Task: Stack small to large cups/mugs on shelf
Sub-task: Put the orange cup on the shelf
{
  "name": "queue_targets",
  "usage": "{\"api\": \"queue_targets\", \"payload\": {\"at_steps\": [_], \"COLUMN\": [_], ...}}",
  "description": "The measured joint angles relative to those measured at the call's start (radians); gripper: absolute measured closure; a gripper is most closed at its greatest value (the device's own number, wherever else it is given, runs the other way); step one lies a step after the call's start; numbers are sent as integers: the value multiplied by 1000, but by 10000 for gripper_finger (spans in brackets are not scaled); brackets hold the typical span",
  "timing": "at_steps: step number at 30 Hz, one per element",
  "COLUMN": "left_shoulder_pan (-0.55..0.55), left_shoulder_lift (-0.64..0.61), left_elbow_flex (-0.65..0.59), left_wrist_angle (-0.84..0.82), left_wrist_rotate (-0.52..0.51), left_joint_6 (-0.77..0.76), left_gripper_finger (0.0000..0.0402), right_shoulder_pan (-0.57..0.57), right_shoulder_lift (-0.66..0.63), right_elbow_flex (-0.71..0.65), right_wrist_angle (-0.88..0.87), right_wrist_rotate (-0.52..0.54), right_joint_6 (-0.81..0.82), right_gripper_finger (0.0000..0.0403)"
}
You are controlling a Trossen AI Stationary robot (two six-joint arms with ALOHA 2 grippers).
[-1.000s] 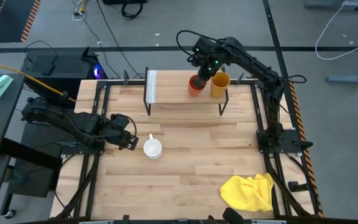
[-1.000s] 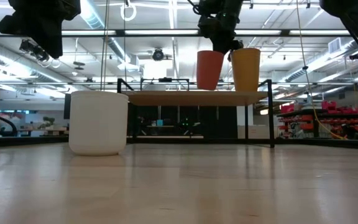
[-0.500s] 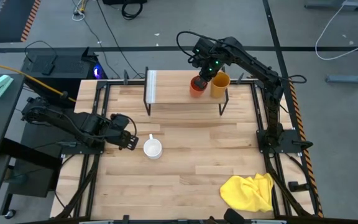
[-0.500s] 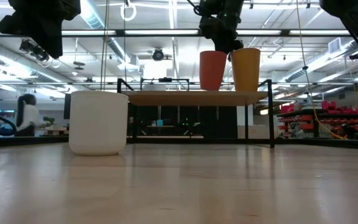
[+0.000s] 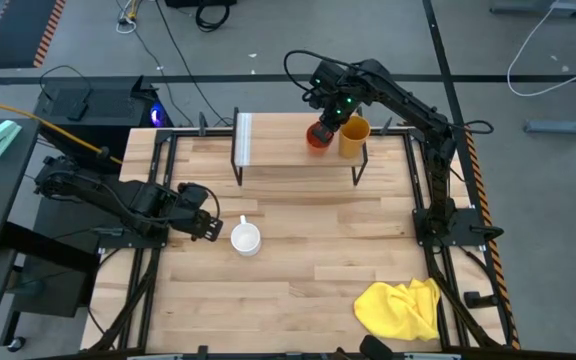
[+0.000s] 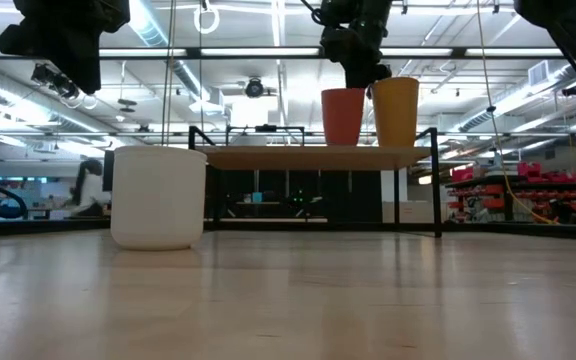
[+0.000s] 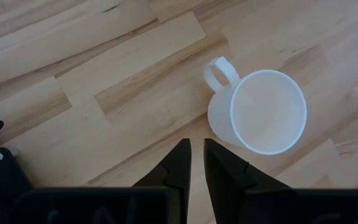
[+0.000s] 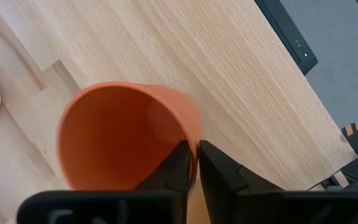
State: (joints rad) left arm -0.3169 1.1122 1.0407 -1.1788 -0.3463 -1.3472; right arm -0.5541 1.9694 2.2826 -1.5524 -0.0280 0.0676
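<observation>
The orange-red cup (image 5: 317, 136) stands upright on the shelf (image 5: 288, 140), right beside the taller yellow-orange cup (image 5: 354, 135), which rests on its base near the shelf's right end. My right gripper (image 5: 328, 120) is over the orange-red cup and starting to open. The white mug (image 5: 245, 239) sits on its base on the tabletop, handle toward the far-left. My left gripper (image 5: 208, 228) hangs shut just left of the mug, touching nothing. In the low view the two cups (image 6: 343, 115) (image 6: 396, 110) stand side by side on the board (image 6: 268, 157). My right gripper is at the orange-red cup's rim (image 8: 193, 127), on the side toward the yellow-orange cup. One finger (image 8: 178, 163) is inside the cup and one (image 8: 217, 167) outside. The fingers come from above, pointing down. The cup is upright, its base (image 6: 343, 144) down at the shelf board.
A crumpled yellow cloth (image 5: 403, 308) lies at the table's near right corner. The shelf's left half with its pale strip (image 5: 244, 140) is bare. Bare tabletop (image 5: 318, 240) lies between the mug and the shelf. Black frame rails run along both table sides.
My right gripper has carried the orange-red cup a little toward the table's right, closer to the yellow-orange cup, and lowered it slightly onto the shelf board. It has begun to open at the rim.
</observation>
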Motion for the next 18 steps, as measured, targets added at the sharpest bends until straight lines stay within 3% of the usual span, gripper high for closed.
{"api": "queue_targets", "payload": {"at_steps": [6,18], "left_shoulder_pan": [0,0], "left_shoulder_lift": [0,0], "left_elbow_flex": [0,0], "left_wrist_angle": [0,0], "left_wrist_rotate": [0,0], "left_joint_6": [0,0], "left_gripper_finger": [349,349], "right_shoulder_pan": [0,0], "right_shoulder_lift": [0,0], "right_elbow_flex": [0,0], "right_wrist_angle": [4,18], "right_wrist_rotate": [0,-8], "right_joint_6": [0,-20], "right_gripper_finger": [353,379]}}
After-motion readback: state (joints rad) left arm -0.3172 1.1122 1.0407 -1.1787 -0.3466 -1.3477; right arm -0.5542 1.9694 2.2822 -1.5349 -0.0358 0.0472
